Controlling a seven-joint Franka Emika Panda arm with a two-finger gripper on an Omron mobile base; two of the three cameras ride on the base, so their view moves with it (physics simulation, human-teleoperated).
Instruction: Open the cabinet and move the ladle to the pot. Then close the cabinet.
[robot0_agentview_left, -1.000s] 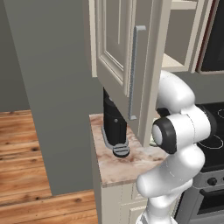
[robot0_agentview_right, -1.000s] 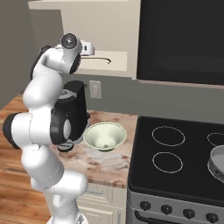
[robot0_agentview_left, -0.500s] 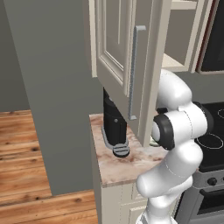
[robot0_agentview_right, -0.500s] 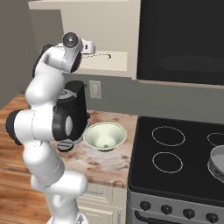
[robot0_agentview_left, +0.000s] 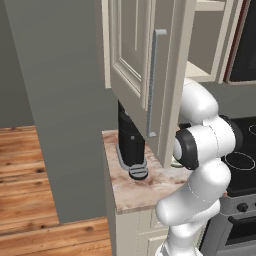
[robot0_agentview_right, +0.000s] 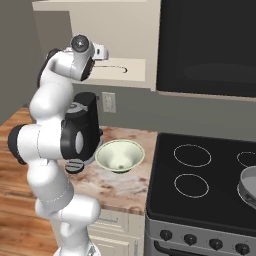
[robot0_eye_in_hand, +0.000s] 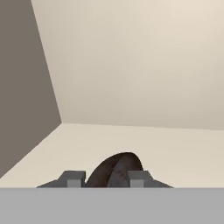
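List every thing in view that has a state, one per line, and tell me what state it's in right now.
cabinet: door swung open.
ladle: lying on the cabinet shelf, beyond the fingertips.
gripper: inside the cabinet, jaws open above the ladle, holding nothing.
bowl: upright on the counter, empty.
pot: on the stove at the right edge, no ladle in it.
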